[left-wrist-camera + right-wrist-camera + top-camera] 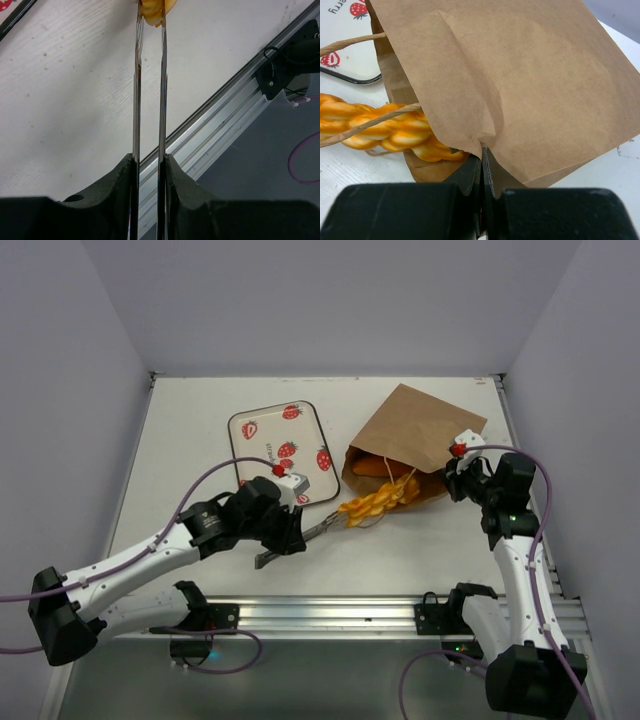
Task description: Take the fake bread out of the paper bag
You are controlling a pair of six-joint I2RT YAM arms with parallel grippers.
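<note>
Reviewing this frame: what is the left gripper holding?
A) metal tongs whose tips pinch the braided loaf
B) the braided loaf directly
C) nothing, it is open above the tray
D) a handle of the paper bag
A: in the left wrist view the left gripper is closed on the two blades of the silver tongs, whose far tips clamp the braided loaf at the mouth of the paper bag.

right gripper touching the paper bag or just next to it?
Touching. Right wrist view: the right gripper is shut on the lower edge of the paper bag, with paper pinched between its fingers.
</note>
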